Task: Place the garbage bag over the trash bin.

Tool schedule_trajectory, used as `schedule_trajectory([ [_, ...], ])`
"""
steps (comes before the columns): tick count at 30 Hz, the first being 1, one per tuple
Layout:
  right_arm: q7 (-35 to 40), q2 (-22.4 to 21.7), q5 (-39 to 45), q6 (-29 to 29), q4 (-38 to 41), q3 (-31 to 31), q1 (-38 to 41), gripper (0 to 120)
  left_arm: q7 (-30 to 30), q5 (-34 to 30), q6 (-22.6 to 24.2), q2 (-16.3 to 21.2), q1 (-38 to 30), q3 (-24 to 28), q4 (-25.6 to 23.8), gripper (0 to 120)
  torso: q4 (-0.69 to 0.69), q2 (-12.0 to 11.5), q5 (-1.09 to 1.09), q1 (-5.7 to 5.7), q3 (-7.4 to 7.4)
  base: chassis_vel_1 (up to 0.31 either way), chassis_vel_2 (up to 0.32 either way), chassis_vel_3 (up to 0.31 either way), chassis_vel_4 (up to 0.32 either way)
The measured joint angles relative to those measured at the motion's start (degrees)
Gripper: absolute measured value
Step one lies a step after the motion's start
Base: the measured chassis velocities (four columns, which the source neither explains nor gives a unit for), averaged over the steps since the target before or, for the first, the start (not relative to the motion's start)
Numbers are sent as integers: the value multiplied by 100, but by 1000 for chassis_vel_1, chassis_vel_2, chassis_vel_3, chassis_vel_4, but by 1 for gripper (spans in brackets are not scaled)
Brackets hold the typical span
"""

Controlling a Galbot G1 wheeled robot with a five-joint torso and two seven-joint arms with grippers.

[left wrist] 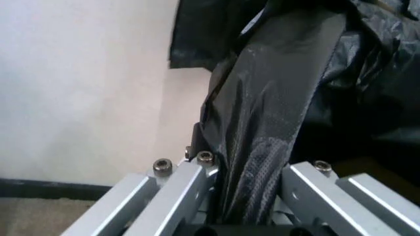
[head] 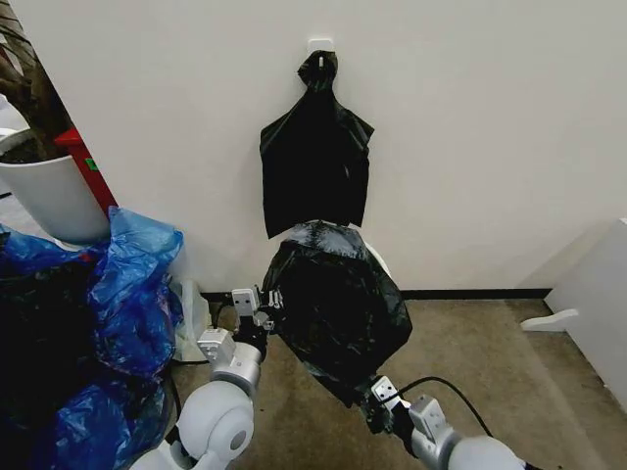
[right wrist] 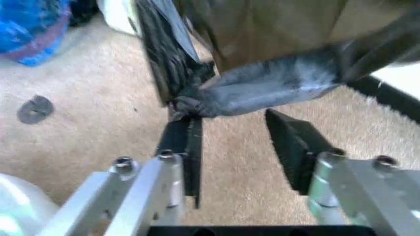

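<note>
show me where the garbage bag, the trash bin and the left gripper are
garbage bag [head: 338, 308], head view, middle of the stretched black plastic.
trash bin [head: 380, 258], head view, white rim edge.
left gripper [head: 266, 311], head view, between its fingertips.

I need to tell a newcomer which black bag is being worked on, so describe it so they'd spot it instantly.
Look at the white wall, where a flat black bag bundle hangs from a hook. Directly below it, the garbage bag is the puffed, glossy one draped over the white trash bin, with the left pincer and right pincer at its edges.
</note>
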Motion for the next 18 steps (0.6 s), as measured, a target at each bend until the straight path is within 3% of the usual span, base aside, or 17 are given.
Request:
schedule_trajectory([
  [4, 74, -177, -90, 52, 360, 70, -214, 48, -71, 20, -63, -35, 37, -50, 79, 4, 2, 0, 0, 0, 0, 0, 0, 0, 0],
  [7, 607, -268, -3, 60, 697, 167, -320, 63, -126, 22, -80, -81, -21, -63, 217, 4, 1, 0, 1, 0, 0, 0, 0, 0, 0],
  [9, 775, -272, 73, 55, 779, 207, -321, 66, -125, 22, -81, -81, -45, -63, 252, 4, 1, 0, 1, 0, 0, 0, 0, 0, 0],
  [15, 1690, -361, 868, -297, 1404, 512, -49, 91, -159, 90, -128, -80, -137, -75, 508, 4, 3, 0, -1, 0, 0, 0, 0, 0, 0],
  [18, 1982, -385, 1138, -414, 1429, 600, 18, 98, -171, 99, -129, -73, -150, -85, 565, 4, 0, 0, 1, 0, 0, 0, 0, 0, 0],
])
